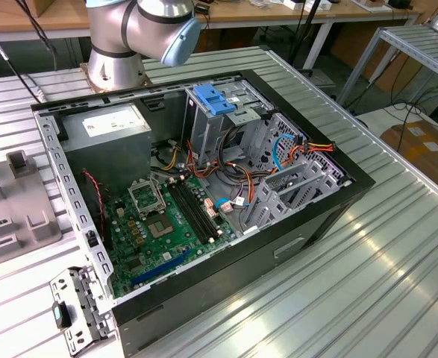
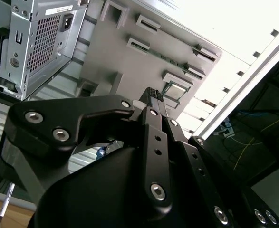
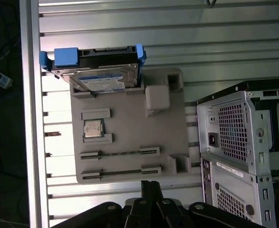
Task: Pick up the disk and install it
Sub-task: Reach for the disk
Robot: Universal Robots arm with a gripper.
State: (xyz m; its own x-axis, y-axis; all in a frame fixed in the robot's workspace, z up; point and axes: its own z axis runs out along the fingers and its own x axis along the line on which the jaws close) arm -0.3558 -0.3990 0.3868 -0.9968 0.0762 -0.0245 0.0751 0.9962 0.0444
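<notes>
In the first wrist view the disk (image 3: 103,80), a flat metal drive with a white and blue label and blue carrier edges, rests tilted at one end of a grey holder plate (image 3: 129,137). My gripper (image 3: 150,185) hangs over the plate's opposite end, well apart from the disk. Its two black fingers are pressed together and hold nothing. In the second wrist view the gripper (image 2: 152,93) points at the same plate (image 2: 125,61), and its body hides the disk's end of the plate.
The open computer case (image 1: 204,186) lies on the ribbed metal table (image 1: 368,253), with a blue-topped drive cage (image 1: 213,98) and a grey power supply (image 1: 110,130) inside. The case's rear panel (image 3: 244,156) stands beside the plate. A small chip (image 3: 92,128) sits on the plate.
</notes>
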